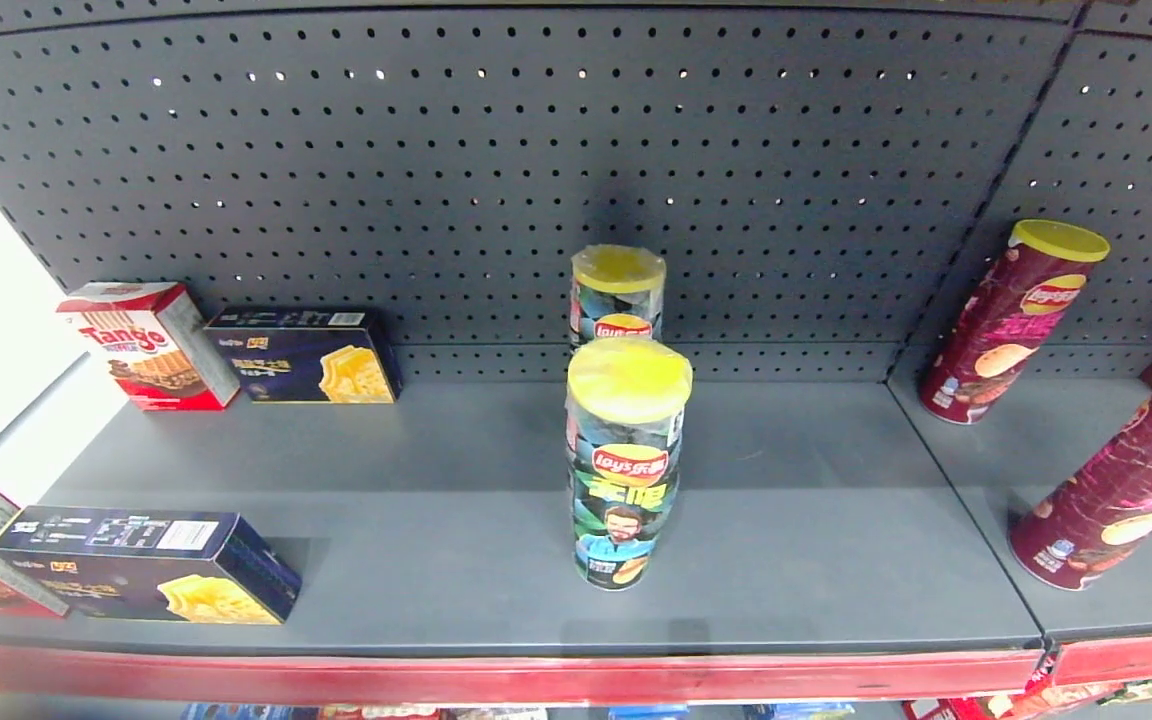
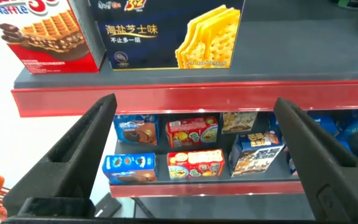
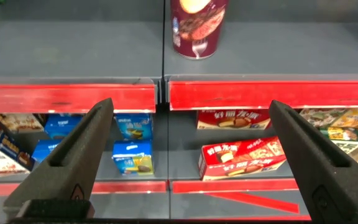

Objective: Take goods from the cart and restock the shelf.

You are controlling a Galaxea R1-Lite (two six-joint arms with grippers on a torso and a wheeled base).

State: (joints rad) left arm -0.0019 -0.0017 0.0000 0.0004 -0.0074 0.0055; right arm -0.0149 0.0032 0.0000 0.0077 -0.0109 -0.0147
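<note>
Head view first: the shelf (image 1: 456,520) has a wafer box (image 1: 151,345) and a cracker box (image 1: 306,355) at the back left. Another cracker box lies at the front left (image 1: 146,565). Two chip cans (image 1: 624,460) stand in the middle, one behind the other. Three dark red cans (image 1: 1011,320) are on the right. All the cans stand up, lids on top.

My left jaws are spread wide and hold nothing. They sit in front of the shelf's red edge (image 2: 197,96), a bit lower than it, facing the left boxes. My right jaws are spread wide and hold nothing too, just below a dark red can (image 3: 196,28).

I think both arms must go to the cart for goods first. The big bare spot is between the chip cans and the dark red cans, nearer my right arm.
</note>
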